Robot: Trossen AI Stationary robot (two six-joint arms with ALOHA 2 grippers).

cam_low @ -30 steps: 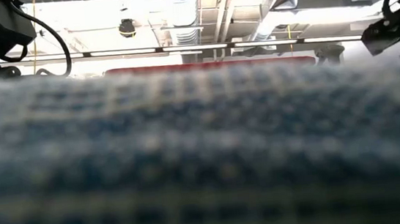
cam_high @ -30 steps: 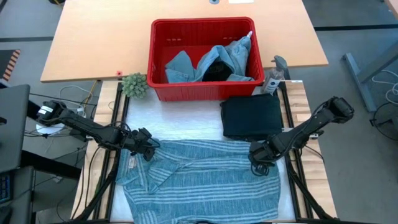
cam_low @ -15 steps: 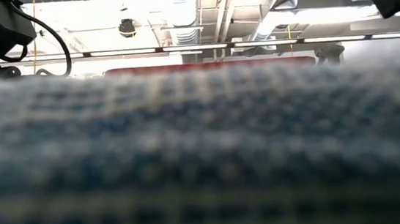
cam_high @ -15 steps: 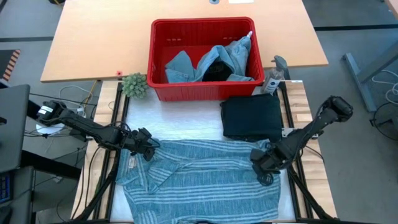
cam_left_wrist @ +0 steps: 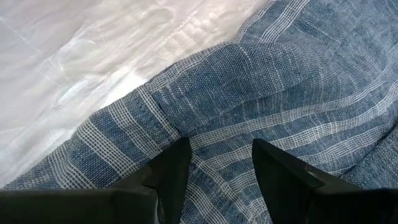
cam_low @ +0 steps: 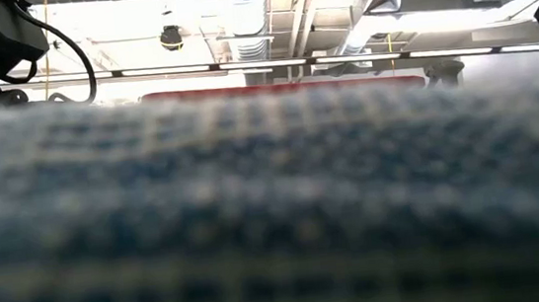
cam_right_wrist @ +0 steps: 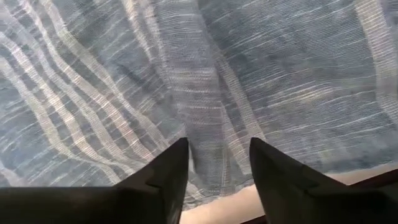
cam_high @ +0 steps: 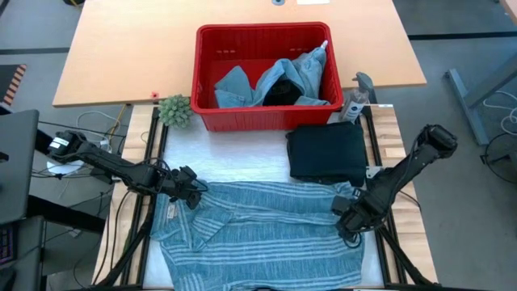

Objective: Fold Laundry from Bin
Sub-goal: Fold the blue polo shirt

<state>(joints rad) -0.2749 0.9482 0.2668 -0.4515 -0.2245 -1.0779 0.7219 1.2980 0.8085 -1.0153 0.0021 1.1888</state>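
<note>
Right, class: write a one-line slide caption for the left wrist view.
Left gripper fingers parted over a fold of the blue-grey striped cloth on white sheeting.

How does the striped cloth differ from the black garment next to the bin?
The striped cloth is blue-grey with pale stripes; the black garment is plain dark. The striped cloth lies spread out and rumpled across the front of the table, while the black garment sits as a compact folded rectangle. The striped cloth covers far more area. Both lie on the white mat, outside the red bin.

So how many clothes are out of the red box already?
2. A striped cloth lies spread on the table's near part, with both grippers at its edges. A folded black garment sits beside the bin. More pieces are in the bin; some may be hidden.
</note>
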